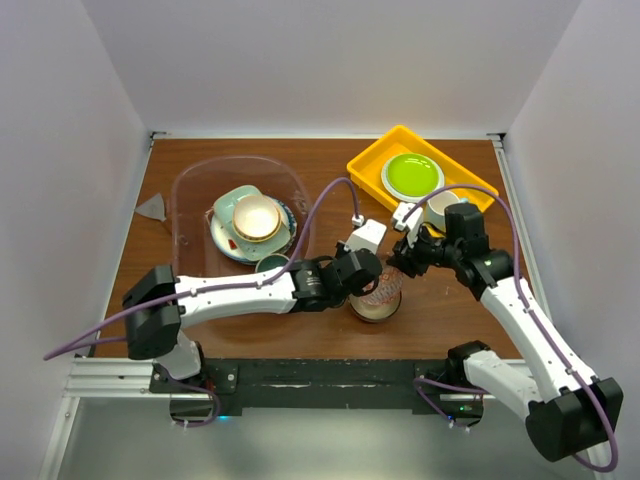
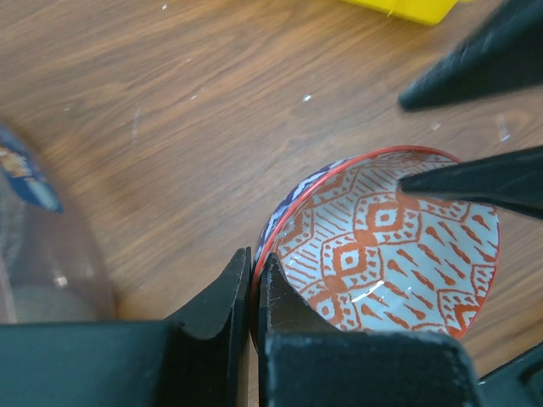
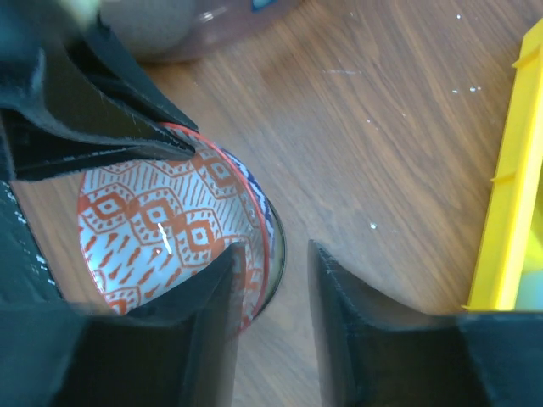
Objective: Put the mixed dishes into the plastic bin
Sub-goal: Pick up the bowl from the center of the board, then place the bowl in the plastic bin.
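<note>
Small bowl — red lattice inside, seemingly blue outside — left gripper clamps its rim; right gripper parted.

We log a small bowl: white inside, orange-red diamond lattice, red rim, blue-patterned outside. Wood-brown surface; yellow tray; lime-green plate.

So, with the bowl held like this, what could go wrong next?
The left gripper pinches the bowl at one spot on its rim, so it may tilt or slip when lifted. The right gripper stands open astride the opposite rim; a lift before it clears could snag. The bin already holds stacked dishes, so a hard drop could chip them.
</note>
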Controlling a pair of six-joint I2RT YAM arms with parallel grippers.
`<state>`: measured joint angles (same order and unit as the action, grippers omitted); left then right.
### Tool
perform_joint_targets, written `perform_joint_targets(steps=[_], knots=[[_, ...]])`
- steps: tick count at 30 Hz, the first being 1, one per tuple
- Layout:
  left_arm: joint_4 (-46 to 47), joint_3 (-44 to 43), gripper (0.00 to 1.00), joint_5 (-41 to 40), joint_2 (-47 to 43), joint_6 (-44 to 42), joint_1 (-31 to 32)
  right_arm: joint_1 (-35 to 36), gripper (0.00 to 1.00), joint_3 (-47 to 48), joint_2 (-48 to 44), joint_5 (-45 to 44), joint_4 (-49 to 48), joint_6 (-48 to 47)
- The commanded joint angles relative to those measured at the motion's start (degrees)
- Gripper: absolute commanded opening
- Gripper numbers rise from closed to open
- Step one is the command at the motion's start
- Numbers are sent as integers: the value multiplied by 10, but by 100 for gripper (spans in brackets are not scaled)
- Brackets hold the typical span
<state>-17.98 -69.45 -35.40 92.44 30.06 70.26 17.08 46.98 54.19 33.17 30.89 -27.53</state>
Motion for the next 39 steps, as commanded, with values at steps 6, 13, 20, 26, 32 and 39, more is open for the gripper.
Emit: perform_joint_targets(steps=[6, 13, 20, 26, 32, 39], knots=[[-41, -44, 0, -72, -88, -72, -27, -10, 91, 36, -23, 62, 4, -17], [-64, -45, 0, -75, -138, -127, -92, -20, 98, 42, -33, 86, 16, -30], [-70, -40, 0, -76, -186, -170, -179, -21, 98, 41, -30, 90, 20, -36], [-56, -13, 0, -27, -219, -194, -280, -21, 98, 38, -31, 80, 16, -35], [-38, 19, 0, 14, -222, -205, -365, -21, 98, 36, -29, 75, 14, -35], [-25, 38, 0, 59, -200, -210, -425, -21, 98, 34, -28, 72, 13, -35]])
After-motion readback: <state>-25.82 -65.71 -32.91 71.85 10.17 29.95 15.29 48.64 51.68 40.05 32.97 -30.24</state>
